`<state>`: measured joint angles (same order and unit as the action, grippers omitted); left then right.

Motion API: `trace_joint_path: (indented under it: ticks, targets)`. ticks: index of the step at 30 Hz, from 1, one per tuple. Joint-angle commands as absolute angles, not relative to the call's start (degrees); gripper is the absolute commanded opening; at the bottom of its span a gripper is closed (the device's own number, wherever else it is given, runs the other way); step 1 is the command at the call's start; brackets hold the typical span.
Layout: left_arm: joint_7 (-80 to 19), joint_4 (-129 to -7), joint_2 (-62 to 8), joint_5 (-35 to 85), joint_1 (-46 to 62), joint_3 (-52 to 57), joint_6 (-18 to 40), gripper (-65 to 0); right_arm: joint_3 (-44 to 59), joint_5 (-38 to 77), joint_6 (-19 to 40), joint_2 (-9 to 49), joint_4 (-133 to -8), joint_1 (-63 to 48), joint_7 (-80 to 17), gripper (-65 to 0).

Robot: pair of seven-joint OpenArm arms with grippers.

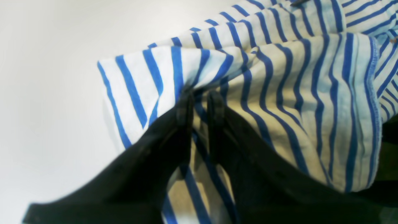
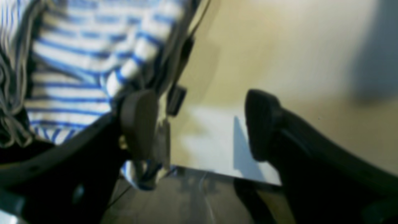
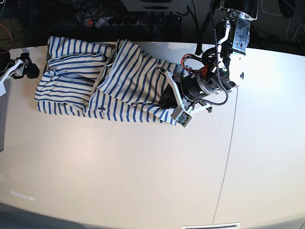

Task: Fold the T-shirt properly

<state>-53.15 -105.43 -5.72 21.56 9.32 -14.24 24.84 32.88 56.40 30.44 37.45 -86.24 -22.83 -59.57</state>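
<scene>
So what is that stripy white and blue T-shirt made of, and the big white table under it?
The white T-shirt with thin blue stripes looks like soft knitted cloth, probably cotton: it bunches and wrinkles where the left gripper pinches it. The wide white table looks hard and smooth, with a slightly glossy finish, perhaps laminate or painted board; a thin seam runs across it. Which one exactly, the pictures cannot settle.

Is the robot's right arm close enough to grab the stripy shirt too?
Probably yes. The right gripper is open and empty, at the table's far-left edge in the base view, right beside the T-shirt with nothing between. The left gripper already pinches the shirt's other end.
</scene>
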Motion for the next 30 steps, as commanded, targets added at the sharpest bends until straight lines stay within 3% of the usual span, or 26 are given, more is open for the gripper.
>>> trace_joint_path:
  ticks: [1,10,30]
  targets:
    - [-52.4,-106.5,-5.7,22.6,8.6,-14.2,24.7,-56.6,32.5,57.5,34.0,38.9,-85.4,-22.2,-58.9,-20.9]
    - [-52.4,-106.5,-5.7,24.7,8.4,-14.2,24.7,-56.6,29.8,64.2,34.1,37.9,-70.9,-16.4,-61.5,-20.9]
    - [-52.3,-106.5,-5.7,27.2,7.6,-14.2,24.7,-56.6,28.6,74.0,34.4,37.9,-70.3,-15.7,-69.2,-20.9]
